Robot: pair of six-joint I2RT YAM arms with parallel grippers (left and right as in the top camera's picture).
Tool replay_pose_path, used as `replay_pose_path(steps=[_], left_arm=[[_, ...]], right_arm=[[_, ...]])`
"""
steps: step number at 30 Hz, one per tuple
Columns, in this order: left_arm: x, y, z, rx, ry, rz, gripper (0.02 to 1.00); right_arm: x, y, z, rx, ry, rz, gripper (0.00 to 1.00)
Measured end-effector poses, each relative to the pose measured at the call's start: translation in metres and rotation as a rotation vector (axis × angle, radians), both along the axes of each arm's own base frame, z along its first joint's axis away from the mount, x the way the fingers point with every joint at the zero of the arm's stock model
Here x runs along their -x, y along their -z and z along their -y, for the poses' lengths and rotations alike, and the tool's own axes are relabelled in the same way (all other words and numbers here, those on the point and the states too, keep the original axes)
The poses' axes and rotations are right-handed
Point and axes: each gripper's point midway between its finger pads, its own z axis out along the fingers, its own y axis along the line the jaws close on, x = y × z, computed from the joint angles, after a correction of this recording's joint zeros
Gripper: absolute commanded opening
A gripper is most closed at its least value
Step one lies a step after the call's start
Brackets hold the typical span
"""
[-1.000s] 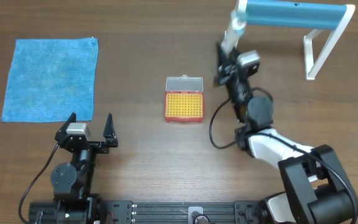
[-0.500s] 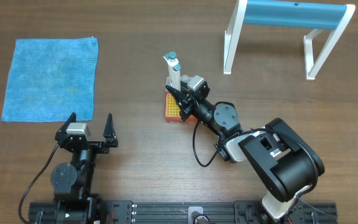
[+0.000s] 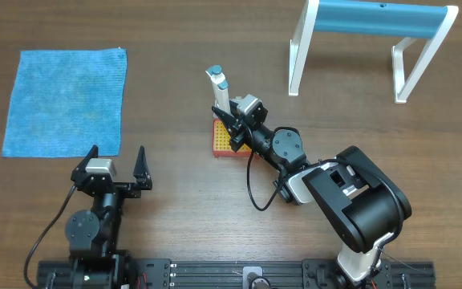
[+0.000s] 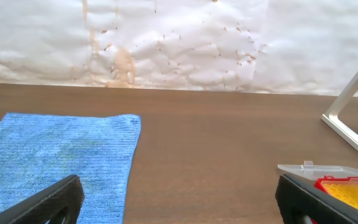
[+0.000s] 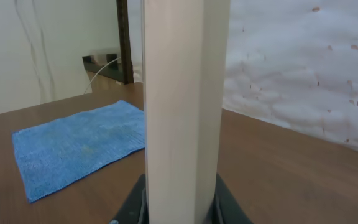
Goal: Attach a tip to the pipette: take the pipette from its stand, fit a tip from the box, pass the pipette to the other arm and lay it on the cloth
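Note:
The white pipette (image 3: 222, 94) with a blue top stands upright in my right gripper (image 3: 231, 120), which is shut on its body. It hangs over the left part of the yellow tip box (image 3: 222, 143), whose right part the arm hides. In the right wrist view the pipette body (image 5: 185, 106) rises as a broad white column from between the fingers (image 5: 135, 202). The blue cloth (image 3: 65, 102) lies flat at the far left. My left gripper (image 3: 117, 156) is open close to its base, just below the cloth. The left wrist view looks across the cloth (image 4: 55, 162) to the tip box (image 4: 347, 186).
The blue and white pipette stand (image 3: 375, 32) is at the back right with nothing hanging on it; one of its legs (image 4: 353, 106) also appears in the left wrist view. Bare wooden table (image 3: 167, 72) lies between cloth and tip box.
My right arm took the pipette from the stand at the back right and carried it left and nearer, over the tip box. The left arm stayed still.

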Motion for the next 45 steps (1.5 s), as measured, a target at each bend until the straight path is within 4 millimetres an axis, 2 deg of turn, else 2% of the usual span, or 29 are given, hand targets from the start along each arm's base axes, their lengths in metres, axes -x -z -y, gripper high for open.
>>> replay_pose_path(steps=[8,13,21,45], left_arm=[[0.0,0.0,0.0,0.0,0.0,0.0,1.0],[0.0,0.0,0.0,0.0,0.0,0.0,1.0],[0.0,0.0,0.0,0.0,0.0,0.0,1.0],[0.0,0.0,0.0,0.0,0.0,0.0,1.0]], right_arm=[[-0.005,0.0,0.007,0.003,0.01,0.003,0.08],[-0.001,0.01,0.002,0.017,-0.026,-0.014,0.08],[-0.004,0.005,0.0,0.011,-0.031,-0.003,0.08],[-0.01,0.018,-0.003,0.013,-0.029,-0.008,0.08]])
